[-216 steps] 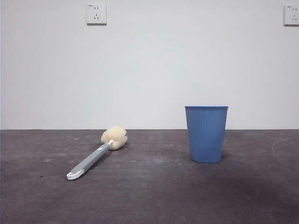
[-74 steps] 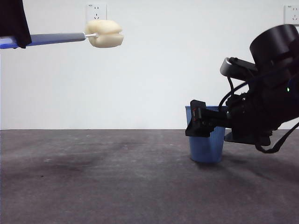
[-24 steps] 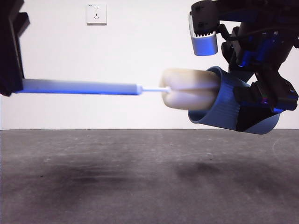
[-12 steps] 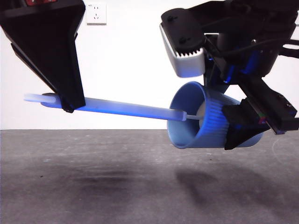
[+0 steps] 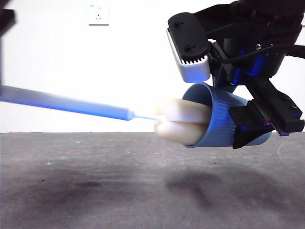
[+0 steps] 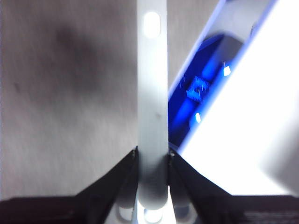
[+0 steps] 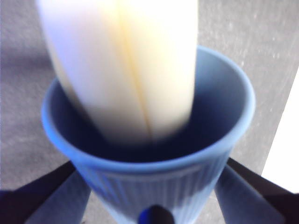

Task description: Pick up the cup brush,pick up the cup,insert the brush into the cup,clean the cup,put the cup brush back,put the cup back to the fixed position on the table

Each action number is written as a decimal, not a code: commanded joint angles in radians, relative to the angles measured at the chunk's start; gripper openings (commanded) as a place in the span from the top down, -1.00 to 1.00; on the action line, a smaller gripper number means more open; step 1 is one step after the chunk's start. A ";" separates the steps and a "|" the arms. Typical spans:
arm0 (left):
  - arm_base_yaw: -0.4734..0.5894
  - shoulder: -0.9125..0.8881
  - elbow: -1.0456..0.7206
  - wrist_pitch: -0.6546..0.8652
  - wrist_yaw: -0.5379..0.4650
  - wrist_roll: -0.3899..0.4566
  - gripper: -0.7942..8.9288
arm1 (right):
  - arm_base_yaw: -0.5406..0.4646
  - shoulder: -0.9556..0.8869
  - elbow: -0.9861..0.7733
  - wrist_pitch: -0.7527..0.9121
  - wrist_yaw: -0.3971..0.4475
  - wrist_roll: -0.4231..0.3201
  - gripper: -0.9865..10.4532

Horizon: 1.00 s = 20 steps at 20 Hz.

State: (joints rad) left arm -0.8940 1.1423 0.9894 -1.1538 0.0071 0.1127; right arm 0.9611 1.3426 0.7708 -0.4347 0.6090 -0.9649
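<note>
Front view: right gripper [image 5: 248, 126], jaws clamped on the cup [image 5: 221, 121], holds it tilted above the table [image 5: 95, 191]; sponge half hidden inside. Left wrist view: left gripper [image 6: 152, 161] pinches the cup brush [image 6: 152, 93]. Right wrist view: sponge blurred, filling the cup's mouth.

Dark grey table [image 5: 95, 191] — scuffed, matte
</note>
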 commanded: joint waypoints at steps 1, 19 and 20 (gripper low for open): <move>-0.005 0.004 -0.001 0.010 -0.003 -0.009 0.85 | 0.002 0.006 0.005 0.010 -0.002 0.006 0.86; -0.040 0.127 -0.001 0.155 -0.078 -0.039 0.85 | 0.029 0.006 0.005 0.008 -0.004 0.026 0.86; -0.040 0.103 -0.001 0.115 -0.099 -0.043 0.85 | 0.028 0.006 0.005 0.008 -0.004 0.034 0.86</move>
State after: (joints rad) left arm -0.9329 1.2510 0.9894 -1.0321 -0.0765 0.0853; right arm 0.9878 1.3426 0.7708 -0.4278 0.6022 -0.9493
